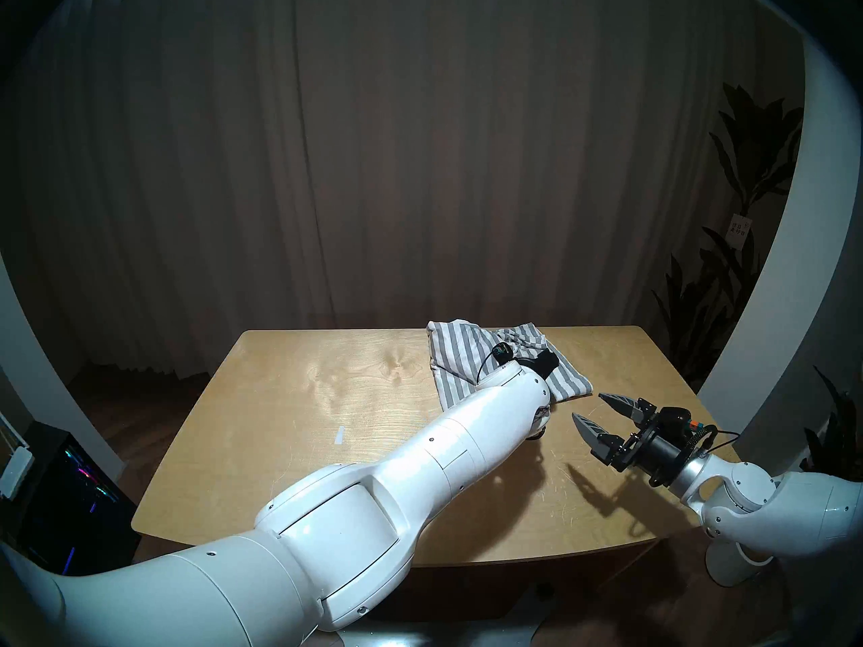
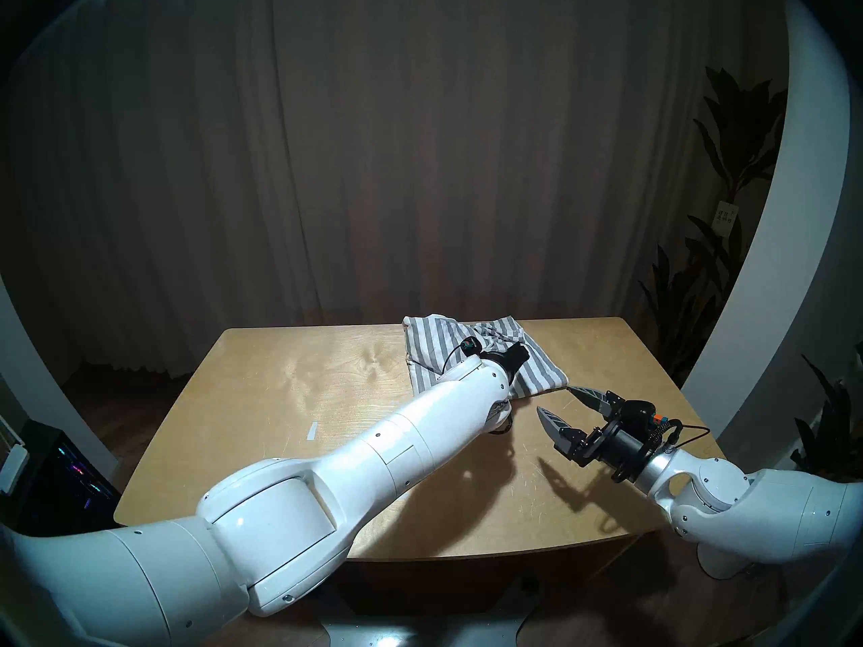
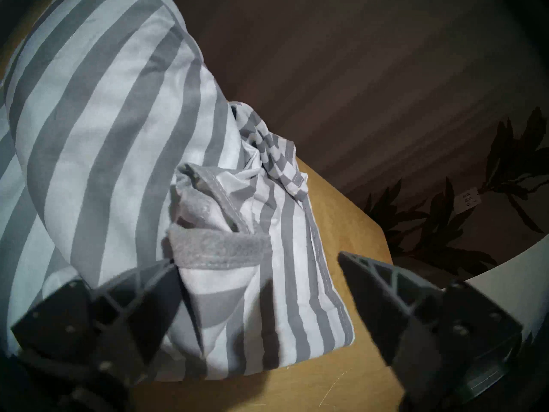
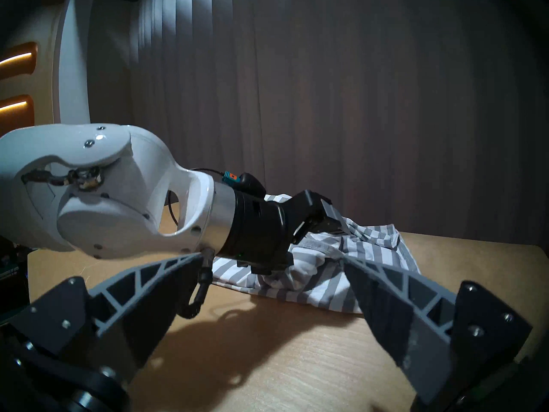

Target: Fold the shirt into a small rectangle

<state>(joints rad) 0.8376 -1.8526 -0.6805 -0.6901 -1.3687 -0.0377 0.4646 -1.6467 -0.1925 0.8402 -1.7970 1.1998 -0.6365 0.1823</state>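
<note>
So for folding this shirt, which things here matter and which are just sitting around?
Part of the job:
- striped shirt, bunched at the table's far edge
- left gripper, open over the shirt
- right gripper, open, clear of the cloth
- wooden table

Just lying about:
- small white strip on the table
- potted plant
- curtain

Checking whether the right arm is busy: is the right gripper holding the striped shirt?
No: the right gripper hangs open above bare table, apart from the striped shirt.
</note>
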